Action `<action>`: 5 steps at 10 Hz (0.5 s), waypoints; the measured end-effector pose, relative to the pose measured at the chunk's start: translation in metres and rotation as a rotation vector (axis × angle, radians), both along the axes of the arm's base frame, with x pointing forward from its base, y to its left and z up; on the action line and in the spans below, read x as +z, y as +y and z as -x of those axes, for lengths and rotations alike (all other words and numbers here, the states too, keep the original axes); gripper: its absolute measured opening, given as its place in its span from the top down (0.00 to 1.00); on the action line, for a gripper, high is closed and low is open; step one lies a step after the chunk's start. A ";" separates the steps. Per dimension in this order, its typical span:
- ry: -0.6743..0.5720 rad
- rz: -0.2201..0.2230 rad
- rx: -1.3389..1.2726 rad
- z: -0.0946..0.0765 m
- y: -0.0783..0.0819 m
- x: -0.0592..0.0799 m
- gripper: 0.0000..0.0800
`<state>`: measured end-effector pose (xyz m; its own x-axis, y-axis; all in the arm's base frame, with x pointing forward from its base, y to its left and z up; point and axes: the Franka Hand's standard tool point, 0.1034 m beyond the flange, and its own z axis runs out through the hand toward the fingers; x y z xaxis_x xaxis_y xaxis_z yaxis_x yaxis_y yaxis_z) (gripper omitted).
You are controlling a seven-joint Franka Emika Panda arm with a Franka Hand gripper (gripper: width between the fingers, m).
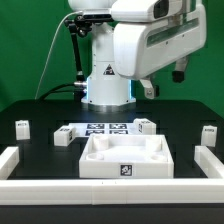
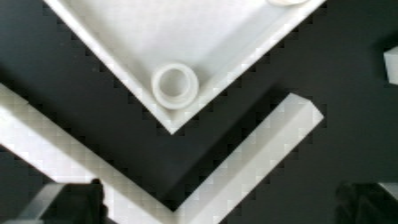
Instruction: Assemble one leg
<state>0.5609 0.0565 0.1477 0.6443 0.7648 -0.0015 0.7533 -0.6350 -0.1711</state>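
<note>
Several legs, small white blocks with black-and-white tags, stand apart on the black table: one at the exterior view's far left, one beside the marker board, one behind the tray, and one at the right. The large white tray-like piece lies at the centre front. Its corner with a round hole shows in the wrist view. My gripper is high above the table, open and empty. Its dark fingers show only at the frame's edge. In the exterior view the hand hangs at the upper right.
The marker board lies behind the tray. A low white fence runs along the left, right and front of the table. Its corner lies under the gripper in the wrist view. The robot base stands at the back.
</note>
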 end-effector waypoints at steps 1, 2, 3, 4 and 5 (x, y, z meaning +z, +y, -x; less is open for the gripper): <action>-0.043 -0.011 0.077 0.011 -0.007 -0.006 0.19; -0.080 -0.013 0.159 0.021 -0.014 -0.013 0.19; -0.106 -0.012 0.210 0.028 -0.016 -0.021 0.19; -0.123 -0.011 0.254 0.033 -0.020 -0.030 0.19; -0.120 -0.010 0.264 0.039 -0.024 -0.040 0.19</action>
